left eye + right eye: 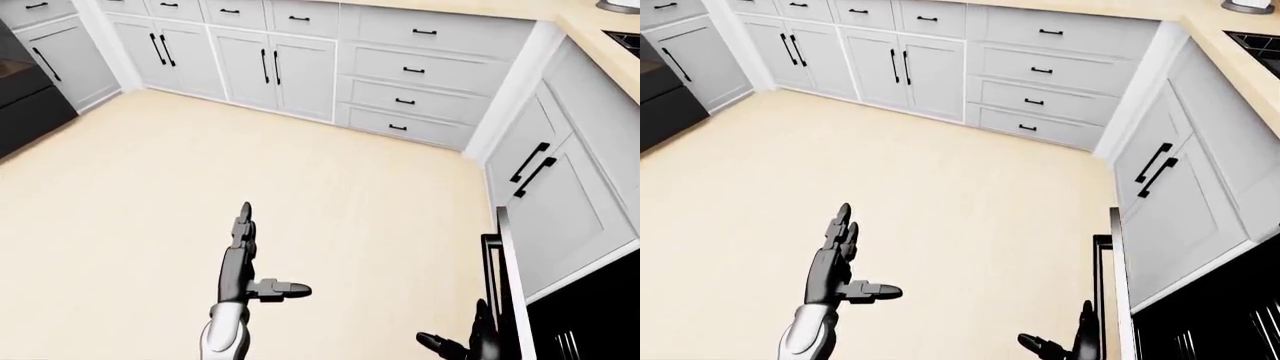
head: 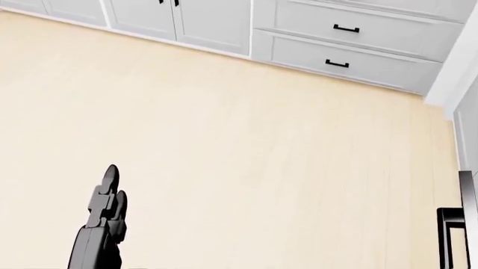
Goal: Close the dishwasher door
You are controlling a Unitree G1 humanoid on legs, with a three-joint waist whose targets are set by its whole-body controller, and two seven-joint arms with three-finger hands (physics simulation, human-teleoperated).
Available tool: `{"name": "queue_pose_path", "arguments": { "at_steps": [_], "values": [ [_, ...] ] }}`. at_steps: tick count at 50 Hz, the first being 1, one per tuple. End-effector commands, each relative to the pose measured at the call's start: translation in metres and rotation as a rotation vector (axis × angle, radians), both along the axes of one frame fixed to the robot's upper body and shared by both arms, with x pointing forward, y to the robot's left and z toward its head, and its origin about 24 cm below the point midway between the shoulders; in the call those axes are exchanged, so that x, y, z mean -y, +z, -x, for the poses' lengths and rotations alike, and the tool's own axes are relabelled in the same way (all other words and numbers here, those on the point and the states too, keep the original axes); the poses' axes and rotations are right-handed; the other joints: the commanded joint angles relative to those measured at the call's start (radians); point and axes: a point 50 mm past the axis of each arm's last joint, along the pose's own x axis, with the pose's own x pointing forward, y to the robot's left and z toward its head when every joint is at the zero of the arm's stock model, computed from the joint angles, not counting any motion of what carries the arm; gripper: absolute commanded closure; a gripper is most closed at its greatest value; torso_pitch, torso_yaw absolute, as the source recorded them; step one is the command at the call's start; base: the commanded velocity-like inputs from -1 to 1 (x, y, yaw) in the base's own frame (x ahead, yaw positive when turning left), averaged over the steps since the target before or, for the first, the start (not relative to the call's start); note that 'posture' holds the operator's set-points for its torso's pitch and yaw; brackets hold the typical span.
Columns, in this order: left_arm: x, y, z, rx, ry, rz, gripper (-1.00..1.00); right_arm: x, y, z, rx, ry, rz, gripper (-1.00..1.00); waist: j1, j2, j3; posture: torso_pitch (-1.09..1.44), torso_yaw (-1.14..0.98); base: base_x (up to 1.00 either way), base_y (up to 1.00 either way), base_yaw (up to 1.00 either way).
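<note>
The dishwasher door (image 1: 510, 285) stands partly open at the lower right, seen edge-on, with a black bar handle (image 1: 490, 270) on its outer face; the dark dishwasher interior (image 1: 590, 322) shows behind it. My right hand (image 1: 462, 341) is open at the bottom edge, its fingers right by the door's outer face near the handle. My left hand (image 1: 250, 259) is open, fingers stretched out over the floor, thumb pointing right, well left of the door. The door's handle also shows in the head view (image 2: 448, 235).
White base cabinets and drawers (image 1: 400, 67) with black handles run along the top and down the right side (image 1: 545, 180). A dark appliance (image 1: 20, 97) stands at the left edge. Light wood floor (image 1: 200, 165) spreads between them.
</note>
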Motion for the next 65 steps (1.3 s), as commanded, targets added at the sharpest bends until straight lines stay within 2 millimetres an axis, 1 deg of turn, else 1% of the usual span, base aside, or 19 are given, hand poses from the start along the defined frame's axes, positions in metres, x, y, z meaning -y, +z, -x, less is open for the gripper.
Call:
{"name": "queue_pose_path", "arguments": {
  "at_steps": [1, 16, 23, 29, 40, 58, 65],
  "values": [
    [0.001, 0.016, -0.004, 0.088, -0.006, -0.001, -1.0, 0.03, 0.007, 0.01, 0.0, -0.173, 0.063, -1.0, -0.011, -0.004, -0.009, 0.0, 0.0, 0.0, 0.0, 0.0],
    [0.001, 0.016, -0.004, 0.087, -0.006, 0.0, -1.0, 0.037, 0.009, 0.013, -0.011, -0.196, 0.099, -1.0, -0.012, -0.007, -0.009, 0.0, 0.0, 0.0, 0.0, 0.0],
    [0.002, 0.016, -0.004, 0.087, -0.006, 0.0, -1.0, 0.043, 0.01, 0.019, -0.016, -0.215, 0.118, -1.0, -0.012, -0.008, -0.008, 0.0, 0.0, 0.0, 0.0, 0.0],
    [0.002, 0.016, -0.003, 0.088, -0.006, -0.001, -1.0, 0.046, 0.012, 0.016, -0.02, -0.219, 0.14, -1.0, -0.012, -0.01, -0.007, 0.0, 0.0, 0.0, 0.0, 0.0],
    [0.002, 0.016, -0.002, 0.089, -0.007, 0.0, -1.0, 0.06, 0.016, 0.027, -0.01, -0.252, 0.16, -1.0, -0.012, -0.013, -0.007, 0.0, 0.0, 0.0, 0.0, 0.0],
    [0.003, 0.015, -0.002, 0.085, -0.011, -0.002, -1.0, 0.077, 0.022, 0.036, 0.013, -0.262, 0.176, -1.0, -0.016, -0.021, -0.004, 0.0, 0.0, 0.0, 0.0, 0.0],
    [0.004, 0.014, -0.003, 0.084, -0.011, -0.004, -1.0, 0.087, 0.026, 0.045, 0.022, -0.283, 0.182, -1.0, -0.017, -0.022, -0.002, 0.0, 0.0, 0.0, 0.0, 0.0]
  ]
}}
